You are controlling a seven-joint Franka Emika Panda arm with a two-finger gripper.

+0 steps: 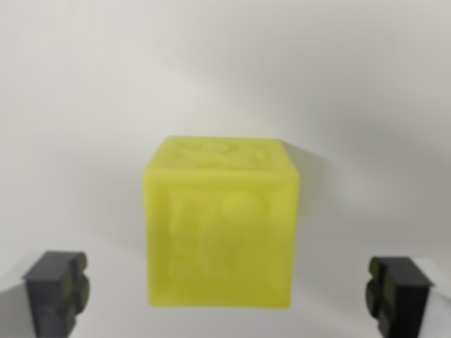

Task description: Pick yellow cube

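A yellow cube (222,222) with embossed faces stands on a plain white surface (225,70), filling the middle of the wrist view and slightly blurred. My gripper (227,296) is open, its two dark fingertips low in the picture. One fingertip (56,289) is at the wrist view's left and the other (398,292) at the wrist view's right. The cube sits between them with a wide gap on each side, and neither pad touches it.
Only the white surface shows around the cube, with a soft shadow (317,162) falling to the cube's right.
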